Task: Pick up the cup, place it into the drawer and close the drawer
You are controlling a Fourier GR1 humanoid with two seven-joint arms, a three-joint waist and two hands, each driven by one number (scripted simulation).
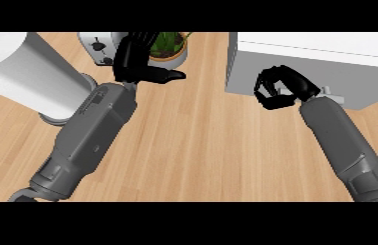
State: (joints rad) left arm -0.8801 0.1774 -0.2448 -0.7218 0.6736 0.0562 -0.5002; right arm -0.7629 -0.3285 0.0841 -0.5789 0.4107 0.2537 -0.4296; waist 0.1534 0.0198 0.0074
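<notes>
No cup shows anywhere in the head view. A grey drawer unit [244,69] with a white top stands at the right rear of the wooden counter, and its front looks closed, with a small pale handle [334,96] low on the front. My right hand [279,89] hangs just in front of that face, in front of the handle, fingers and thumb curled into a ring; nothing is visible inside them. My left hand [133,59] is held up at the upper left, fingers straight, thumb pointing right, holding nothing.
A silver toaster [97,46] and a potted plant [171,46] stand behind the left hand. A tall white appliance [29,74] on a grey base fills the left edge. Bare wooden counter [199,139] lies between my forearms.
</notes>
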